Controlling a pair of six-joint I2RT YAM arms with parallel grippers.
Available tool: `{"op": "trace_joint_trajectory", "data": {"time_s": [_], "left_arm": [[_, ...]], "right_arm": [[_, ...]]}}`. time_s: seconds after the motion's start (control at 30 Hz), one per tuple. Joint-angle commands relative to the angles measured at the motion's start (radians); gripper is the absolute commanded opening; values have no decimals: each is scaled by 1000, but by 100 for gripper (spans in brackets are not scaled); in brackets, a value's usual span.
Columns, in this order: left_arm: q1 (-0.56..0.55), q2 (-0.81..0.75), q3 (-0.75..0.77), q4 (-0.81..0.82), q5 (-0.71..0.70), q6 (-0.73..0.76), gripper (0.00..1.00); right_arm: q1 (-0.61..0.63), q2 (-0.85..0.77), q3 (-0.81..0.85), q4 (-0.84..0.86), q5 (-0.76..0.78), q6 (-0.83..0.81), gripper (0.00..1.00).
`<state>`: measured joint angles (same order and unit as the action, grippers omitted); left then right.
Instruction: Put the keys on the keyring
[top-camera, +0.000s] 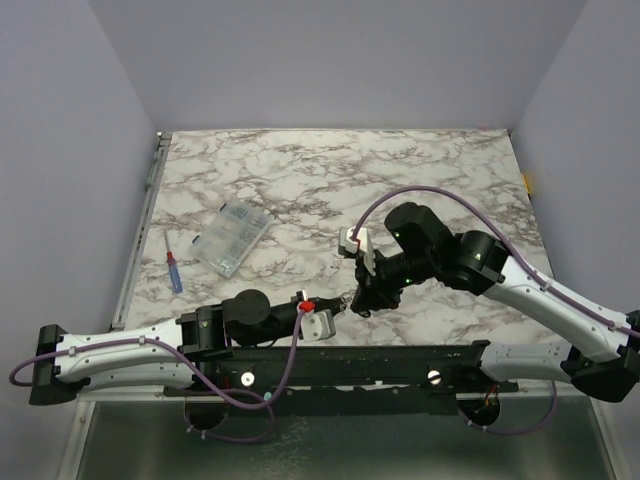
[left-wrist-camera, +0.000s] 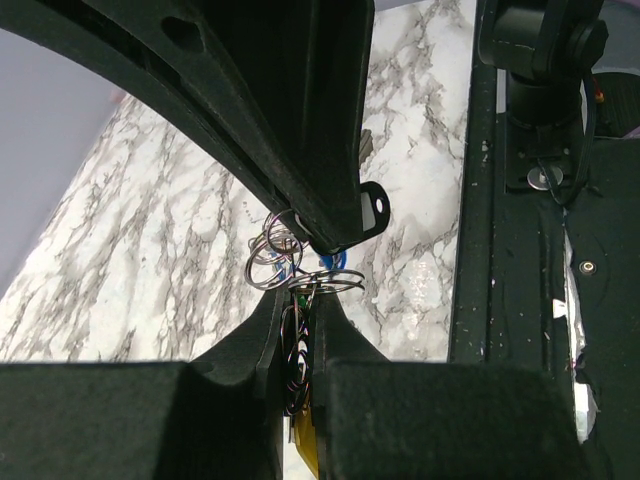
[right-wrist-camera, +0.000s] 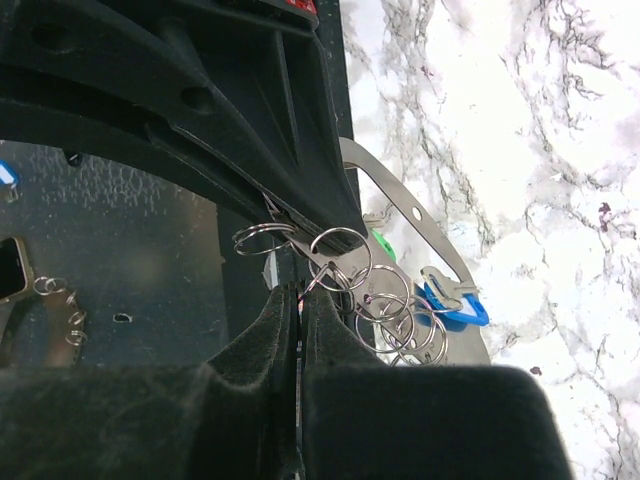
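Where left fingers (left-wrist-camera: 250, 350) and right fingers (right-wrist-camera: 250, 340) clamp the coiled steel keyring (right-wrist-camera: 395, 310), blue and green keys (right-wrist-camera: 455, 308) hang.

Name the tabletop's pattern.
The tabletop is white marble with grey veins; the top external view shows it best.

You've got both claws meeting tip to tip at 6 o'clock of the surface (top-camera: 420, 170) centre, near its front edge. Left claw (top-camera: 335, 310) comes in from 9, right claw (top-camera: 360, 295) from 2. Split rings (right-wrist-camera: 385, 305) sit pinched between each claw's fingers, with the keys (right-wrist-camera: 455, 308) at 3 o'clock of them in the right wrist view. Compartment box (top-camera: 232, 238) lies at 9 o'clock of centre. Screwdriver (top-camera: 174, 270) is at 8 o'clock of the box, apart from it.
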<state>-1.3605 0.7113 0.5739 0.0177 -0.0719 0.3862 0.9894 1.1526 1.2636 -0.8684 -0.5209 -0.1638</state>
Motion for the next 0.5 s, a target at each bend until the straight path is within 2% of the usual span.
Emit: {"op": "trace_joint_trajectory", "data": {"time_s": [0.0,0.17,0.47], "left_arm": [[7,-27,-10,51,-31,4,0],[7,-54,-22,54,-111,28,0],[7,-76,-37,64,-171,45,0]], "right_arm": [[8,17,46,-39,-34,-16,1],[8,30,61,-89,-44,13,1],[7,65,82,-168,-62,106,1]]}}
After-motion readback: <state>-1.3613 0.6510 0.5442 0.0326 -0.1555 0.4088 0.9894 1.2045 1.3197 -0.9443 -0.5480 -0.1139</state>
